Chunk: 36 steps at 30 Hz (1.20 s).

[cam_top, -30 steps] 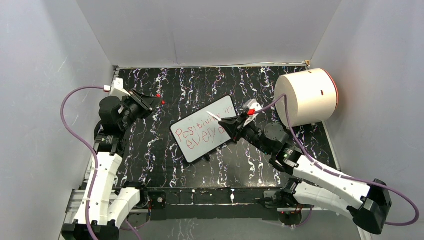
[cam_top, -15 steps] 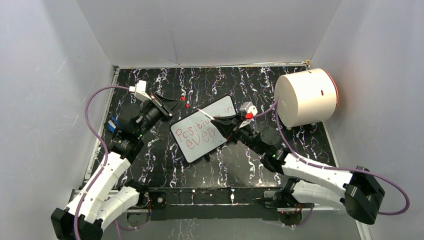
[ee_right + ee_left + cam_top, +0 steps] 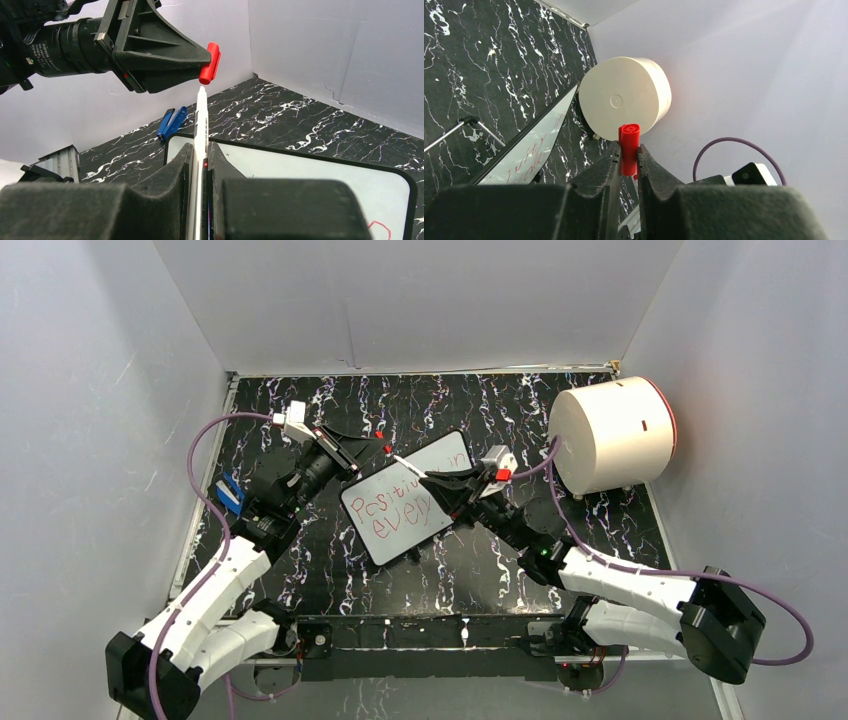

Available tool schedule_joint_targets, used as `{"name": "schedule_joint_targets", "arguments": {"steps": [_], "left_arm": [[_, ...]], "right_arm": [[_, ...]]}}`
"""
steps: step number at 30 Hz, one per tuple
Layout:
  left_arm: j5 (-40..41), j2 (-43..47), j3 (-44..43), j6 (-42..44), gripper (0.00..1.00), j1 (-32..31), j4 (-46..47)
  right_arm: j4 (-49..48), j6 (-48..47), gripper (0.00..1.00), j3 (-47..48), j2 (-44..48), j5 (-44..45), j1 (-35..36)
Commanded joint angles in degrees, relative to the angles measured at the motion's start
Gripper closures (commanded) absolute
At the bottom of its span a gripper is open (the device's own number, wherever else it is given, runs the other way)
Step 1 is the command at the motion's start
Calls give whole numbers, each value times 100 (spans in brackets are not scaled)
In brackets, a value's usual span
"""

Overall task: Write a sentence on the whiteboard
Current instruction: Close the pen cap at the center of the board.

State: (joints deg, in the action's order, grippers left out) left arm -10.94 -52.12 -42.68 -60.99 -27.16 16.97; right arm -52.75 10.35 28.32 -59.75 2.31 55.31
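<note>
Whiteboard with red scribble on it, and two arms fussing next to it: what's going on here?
The right gripper has its jaws shut on a white marker, and the left gripper pinches the marker's red cap. Tip and cap are almost touching, not yet joined, close by the whiteboard. A red sentence in two lines is on it, partly hidden by the right arm. Capping the pen looks likely next.

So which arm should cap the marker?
Left, probably: the left gripper holds the red cap just off the marker tip, while the right gripper holds the marker above the whiteboard.
</note>
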Motion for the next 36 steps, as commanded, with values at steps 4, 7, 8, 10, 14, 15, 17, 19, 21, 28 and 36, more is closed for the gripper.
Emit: {"name": "schedule_joint_targets", "arguments": {"steps": [4,7,8,10,14,15,17,19,21,28,36], "left_arm": [[47,-57,-4,-39,100,-69,377],[0,-68,14,-61,100,-73,422],[-15,-77,9,-62,100,-81,421],[-47,-89,-2,-62,100,-79,427],[-86,-81,-16,-58,100,-88,427],[-104,-79,-26,-41,100,-88,429],[-121,-94,-37,-30,100,-88,417],[-134,-117,-30,-33,100,-92,407],[-177,-151,-26,-36,100,-97,427],[-234,-180,-29,-36,100,-123,487],[-82,-132,-36,13,100,-132,468]], "right_arm": [[-578,51,100,68,-86,-77,34],[-567,42,100,72,-93,-23,34],[-568,43,100,76,-109,-12,38],[-599,76,100,80,-127,2,41],[-653,99,100,61,-136,85,37],[-668,102,100,54,-133,100,39],[-688,112,100,59,-120,99,41],[-709,125,100,60,-126,95,37],[-727,133,100,60,-132,108,38],[-726,133,100,60,-128,253,37],[-472,100,100,88,-48,207,34]]}}
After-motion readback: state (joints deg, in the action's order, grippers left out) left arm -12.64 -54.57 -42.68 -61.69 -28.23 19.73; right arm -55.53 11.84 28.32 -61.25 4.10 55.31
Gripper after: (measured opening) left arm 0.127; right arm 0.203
